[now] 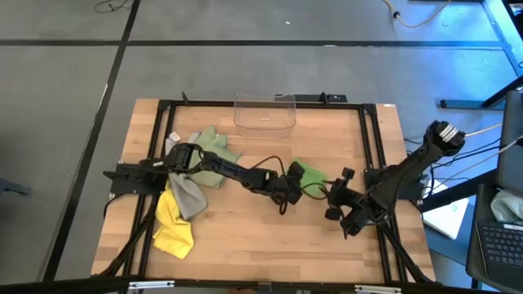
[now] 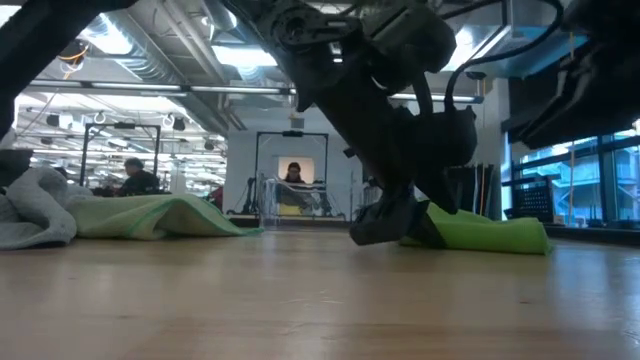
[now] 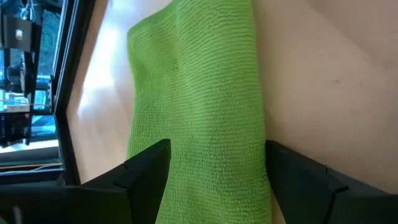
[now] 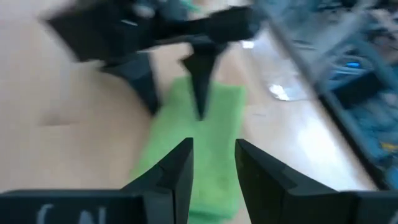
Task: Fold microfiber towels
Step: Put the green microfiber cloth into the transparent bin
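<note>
A folded bright green towel (image 1: 311, 173) (image 3: 199, 81) lies flat on the table right of centre. My left gripper (image 1: 292, 189) (image 3: 214, 180) reaches over from the left and stands open, one finger at each long edge of that towel. My right gripper (image 1: 334, 204) (image 4: 213, 165) hovers just right of the towel, open by a small gap with nothing between its fingers. At the table's left lie a pale sage towel (image 1: 214, 145), a grey towel (image 1: 188, 196) and a yellow towel (image 1: 173, 227), bunched and overlapping. My left gripper slants down from the table's left with its fingers (image 3: 149, 171) astride the bright green towel's near end (image 3: 211, 155), across the folded strip. I cannot tell whether the fingers touch the cloth. The towel lies flat on the table.
A clear plastic bin (image 1: 264, 112) stands at the far edge, centre. Black frame rails (image 1: 369, 139) run along the table's sides. Bare wood shows at the near centre (image 1: 261, 245). People sit in the room beyond (image 2: 293, 175).
</note>
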Robot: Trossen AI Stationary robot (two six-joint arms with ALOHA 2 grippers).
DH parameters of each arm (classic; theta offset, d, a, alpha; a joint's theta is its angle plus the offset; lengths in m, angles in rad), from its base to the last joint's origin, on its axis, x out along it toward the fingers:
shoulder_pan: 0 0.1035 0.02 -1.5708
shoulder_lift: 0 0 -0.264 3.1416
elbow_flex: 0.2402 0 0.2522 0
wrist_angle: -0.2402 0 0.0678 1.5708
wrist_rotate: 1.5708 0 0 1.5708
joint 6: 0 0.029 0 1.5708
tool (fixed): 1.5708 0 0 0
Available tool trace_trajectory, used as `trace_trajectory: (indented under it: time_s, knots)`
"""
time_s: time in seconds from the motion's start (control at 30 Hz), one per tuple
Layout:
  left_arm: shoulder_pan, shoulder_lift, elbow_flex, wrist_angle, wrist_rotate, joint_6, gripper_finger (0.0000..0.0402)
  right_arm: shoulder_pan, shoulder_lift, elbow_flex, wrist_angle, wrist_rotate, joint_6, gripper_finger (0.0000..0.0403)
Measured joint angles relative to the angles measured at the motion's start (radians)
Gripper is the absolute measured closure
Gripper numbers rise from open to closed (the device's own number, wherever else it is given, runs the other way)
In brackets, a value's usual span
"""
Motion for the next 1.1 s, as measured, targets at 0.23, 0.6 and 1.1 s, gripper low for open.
trace_trajectory:
  time_s: [0.23, 0.6, 1.1]
  knots:
    - [0.023, 0.024, 0.002, 0.033, 0.012, 0.013, 0.0148, -0.114, 0.0, -0.085, 0.127, 0.013, -0.016, 0.0281]
    - [0.021, 0.059, 0.001, 0.116, 0.002, 0.028, 0.0158, -0.353, 0.0, -0.22, 0.502, -0.188, -0.212, 0.0281]
    - [0.065, 0.063, -0.001, 0.147, 0.045, 0.017, 0.0159, -0.599, 0.0, -0.412, 0.935, -0.62, -0.216, 0.0281]
